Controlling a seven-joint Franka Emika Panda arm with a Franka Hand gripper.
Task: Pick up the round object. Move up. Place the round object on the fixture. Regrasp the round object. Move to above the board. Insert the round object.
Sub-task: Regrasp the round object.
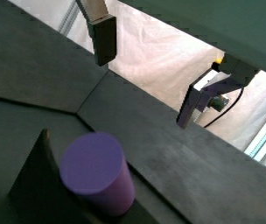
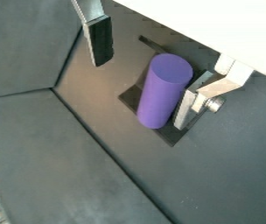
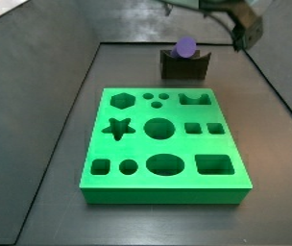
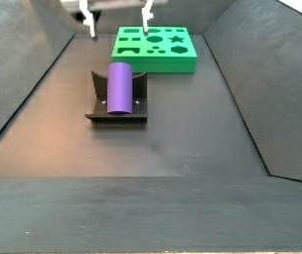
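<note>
Your gripper (image 4: 111, 15) hangs open and empty, fingers wide apart, its upper body cut off in both side views. Below it the round object (image 4: 119, 85) lies in the fixture (image 4: 115, 111), the board (image 4: 155, 48) beyond.

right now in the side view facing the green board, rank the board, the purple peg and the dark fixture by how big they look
1. green board, by far the largest
2. fixture
3. purple peg, only its end shows

The open gripper hangs beside the peg.
</note>
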